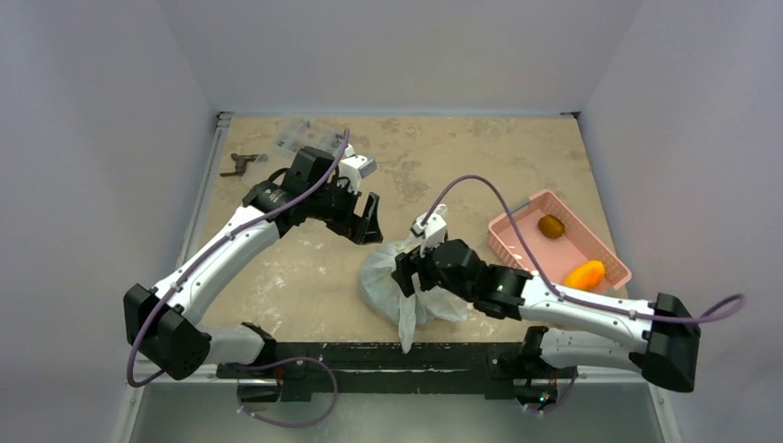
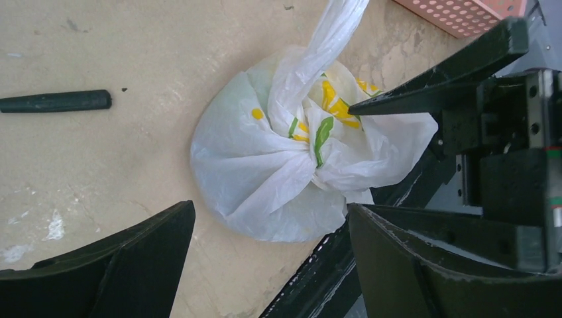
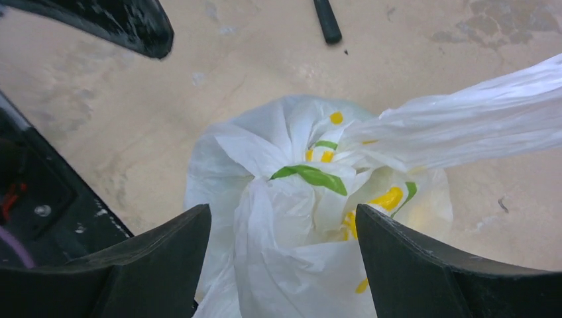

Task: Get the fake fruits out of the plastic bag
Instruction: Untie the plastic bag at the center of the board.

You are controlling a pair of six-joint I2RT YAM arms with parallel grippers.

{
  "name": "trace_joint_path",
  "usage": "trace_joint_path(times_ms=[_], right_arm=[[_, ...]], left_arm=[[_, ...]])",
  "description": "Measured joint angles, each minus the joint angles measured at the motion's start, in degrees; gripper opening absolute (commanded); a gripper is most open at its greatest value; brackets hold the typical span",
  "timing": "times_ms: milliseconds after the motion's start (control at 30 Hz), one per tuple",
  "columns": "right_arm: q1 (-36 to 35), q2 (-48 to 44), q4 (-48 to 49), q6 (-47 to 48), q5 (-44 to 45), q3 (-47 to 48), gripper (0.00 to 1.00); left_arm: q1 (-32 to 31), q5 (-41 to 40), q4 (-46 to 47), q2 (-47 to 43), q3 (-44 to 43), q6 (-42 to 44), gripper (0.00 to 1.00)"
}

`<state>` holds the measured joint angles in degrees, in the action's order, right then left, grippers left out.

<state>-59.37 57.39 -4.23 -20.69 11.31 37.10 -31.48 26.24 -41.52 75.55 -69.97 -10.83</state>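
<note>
The white plastic bag (image 1: 392, 281) lies bunched and knotted near the table's front middle. It has yellow and green print, and any fruits inside it are hidden. My right gripper (image 1: 413, 269) is open, and in the right wrist view (image 3: 283, 265) its fingers straddle the bag's gathered top (image 3: 298, 212). One bag handle (image 3: 477, 129) stretches off to the side. My left gripper (image 1: 366, 221) is open and empty, up and to the left of the bag. In the left wrist view (image 2: 272, 265) the bag (image 2: 265, 179) lies ahead of it. A brown fruit (image 1: 551, 226) and an orange fruit (image 1: 584, 274) lie in the pink basket.
The pink slatted basket (image 1: 517, 242) stands to the right of the bag. A small dark object (image 1: 242, 163) lies at the far left. A dark stick (image 2: 56, 101) lies on the table near the bag. The table's black front edge (image 1: 369, 351) runs just below the bag.
</note>
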Motion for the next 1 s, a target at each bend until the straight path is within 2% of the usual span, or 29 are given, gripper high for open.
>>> trace_joint_path(times_ms=[200, 233, 300, 333, 400, 467, 600, 800, 1000], right_arm=[[-8.5, 9.9, -3.7, 0.8, 17.6, 3.7, 0.57], [-8.8, 10.1, -4.0, 0.8, 19.4, 3.7, 0.50], [-8.8, 9.7, -4.0, 0.8, 21.4, 3.7, 0.23], [-8.8, 9.2, -4.0, 0.9, 22.1, 3.7, 0.12], [-8.8, 7.4, -3.2, 0.1, 22.5, 3.4, 0.03], [-8.8, 5.2, -0.7, 0.0, 22.6, 2.1, 0.00], [-7.1, 3.1, 2.7, 0.4, 19.1, -0.3, 0.00], [5.7, 1.5, 9.6, 0.2, 2.1, -3.1, 0.00], [12.5, 1.3, 16.3, -0.7, -13.2, -5.1, 0.00]], left_arm=[[0.0, -2.9, -0.8, -1.0, 0.0, 1.1, 0.86], [0.0, -3.1, -1.1, -1.0, 0.0, 1.3, 0.86], [0.0, -3.3, -1.4, -1.0, 0.0, 1.5, 0.86], [0.0, -3.3, -1.5, -0.9, 0.0, 1.6, 0.86], [0.0, -2.8, -1.6, -0.6, 0.0, 1.7, 0.86], [0.0, -1.7, -1.6, -0.1, 0.0, 1.7, 0.87], [0.0, 1.2, -1.5, 1.1, 0.0, 1.6, 0.86], [0.0, 4.9, -1.6, 3.6, 0.0, 1.6, 0.86], [-0.1, 8.5, -1.7, 6.1, -0.2, 1.5, 0.83]])
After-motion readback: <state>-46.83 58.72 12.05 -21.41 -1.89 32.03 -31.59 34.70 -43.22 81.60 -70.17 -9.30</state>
